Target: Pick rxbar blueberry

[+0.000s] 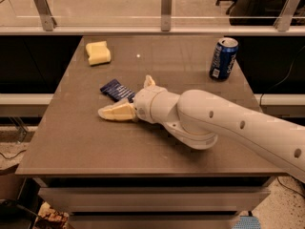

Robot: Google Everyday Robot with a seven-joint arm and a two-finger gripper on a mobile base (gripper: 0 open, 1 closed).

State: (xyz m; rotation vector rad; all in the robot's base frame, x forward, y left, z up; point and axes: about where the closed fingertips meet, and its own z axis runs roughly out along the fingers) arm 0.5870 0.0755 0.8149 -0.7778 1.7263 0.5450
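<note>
1. Sponge (98,53) sits at the desk's (95,142) far left; soda can (223,58) far right.
2. Rxbar blueberry (113,88) lies left of centre, before the sponge.
3. Pincer (125,95) (fingers spread) straddles the bar's right end.

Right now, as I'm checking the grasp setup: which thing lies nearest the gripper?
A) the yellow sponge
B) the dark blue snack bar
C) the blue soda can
B: the rxbar blueberry lies flat right by the open gripper, left of the middle of the table, while the sponge sits at the far left and the soda can stands at the far right.
</note>
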